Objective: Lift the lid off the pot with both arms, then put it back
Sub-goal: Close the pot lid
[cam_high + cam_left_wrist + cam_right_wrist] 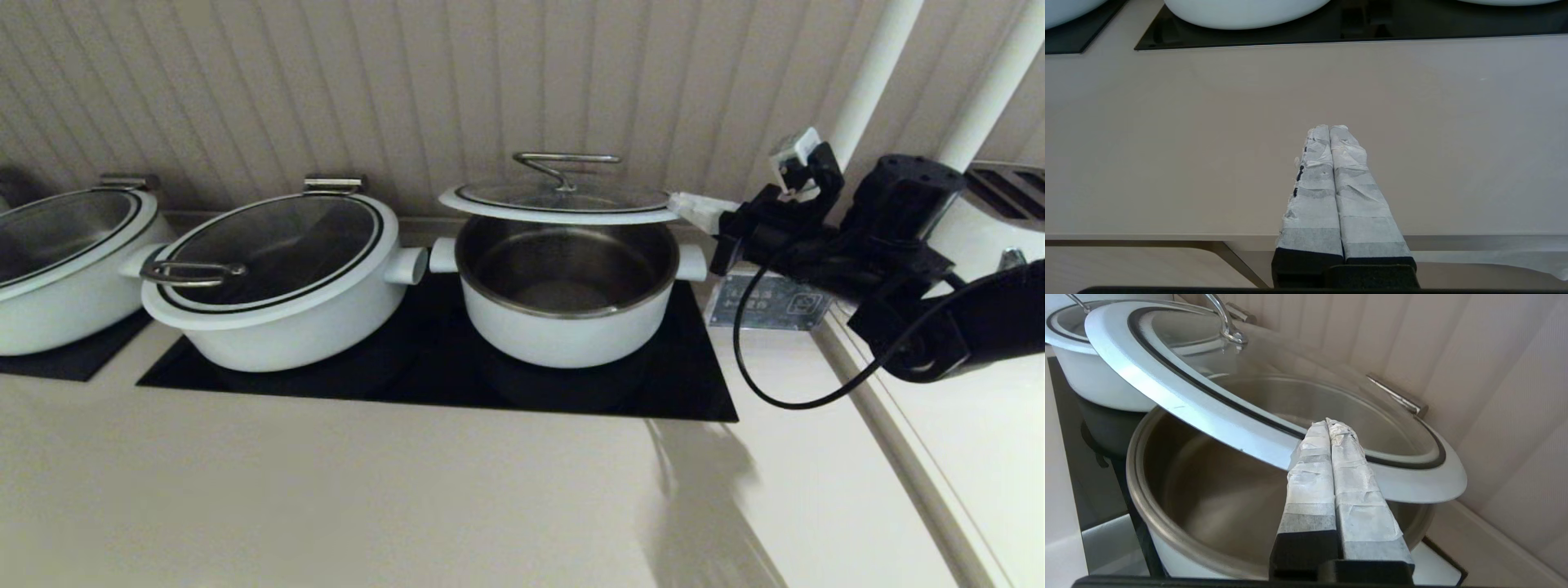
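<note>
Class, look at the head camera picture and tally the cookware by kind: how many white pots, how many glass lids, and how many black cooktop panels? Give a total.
White pots: 3 – the pot, the oval pot, the far-left pot.
Glass lids: 3 – the lid raised above the pot at the right hand, the oval lid, the far-left lid.
Black cooktop panels: 2 –.
Total: 8

You are not seeing the left tool in the head view; only the left wrist view is showing it (1329, 128), its black base running off the picture's edge. In that view, the three white pots on the beige surface (1306, 122) are being cut off, leaving only their undersides. The right tool's taped fingers (1327, 457) are covering part of the round glass lid's white rim (1180, 400), so you cannot tell whether they are gripping it.
</note>
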You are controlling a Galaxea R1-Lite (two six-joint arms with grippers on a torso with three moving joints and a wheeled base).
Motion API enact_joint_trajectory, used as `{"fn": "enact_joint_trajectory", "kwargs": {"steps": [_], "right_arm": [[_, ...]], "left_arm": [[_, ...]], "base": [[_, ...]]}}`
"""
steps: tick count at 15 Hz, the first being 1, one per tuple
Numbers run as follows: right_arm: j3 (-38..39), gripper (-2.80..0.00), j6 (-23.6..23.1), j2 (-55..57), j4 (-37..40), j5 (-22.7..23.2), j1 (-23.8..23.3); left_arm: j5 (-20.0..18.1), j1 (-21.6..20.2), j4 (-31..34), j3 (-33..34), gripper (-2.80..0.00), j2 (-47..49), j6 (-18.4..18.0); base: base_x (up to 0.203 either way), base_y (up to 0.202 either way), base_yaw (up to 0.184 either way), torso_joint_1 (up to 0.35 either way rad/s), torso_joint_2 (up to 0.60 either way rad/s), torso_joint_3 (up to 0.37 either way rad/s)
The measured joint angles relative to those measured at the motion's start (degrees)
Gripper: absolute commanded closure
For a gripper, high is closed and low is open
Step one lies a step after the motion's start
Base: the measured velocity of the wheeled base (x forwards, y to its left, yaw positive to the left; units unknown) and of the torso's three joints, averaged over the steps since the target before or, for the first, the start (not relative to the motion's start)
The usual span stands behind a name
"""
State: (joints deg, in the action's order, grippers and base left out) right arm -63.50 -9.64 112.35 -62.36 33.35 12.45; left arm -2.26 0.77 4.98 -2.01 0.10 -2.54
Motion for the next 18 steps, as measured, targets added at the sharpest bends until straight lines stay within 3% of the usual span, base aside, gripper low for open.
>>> {"fn": "enact_joint_trajectory", "kwargs": {"steps": [9,18], "right_arm": [[8.3,0.0,-0.09,0.3,-5.31,0.02,0.01],[9.57,0.0,0.05,5.26,-12.5,-0.09,0.01]], "left_arm": [[0.01,0.02,-0.03,0.0,0.0,0.0,0.0],[-0.04,0.02,-0.02,0.0,0.0,0.0,-0.01]], "base": [[0.0,0.0,0.0,0.0,0.0,0.0],[0.0,0.0,0.0,0.0,0.0,0.0]]}}
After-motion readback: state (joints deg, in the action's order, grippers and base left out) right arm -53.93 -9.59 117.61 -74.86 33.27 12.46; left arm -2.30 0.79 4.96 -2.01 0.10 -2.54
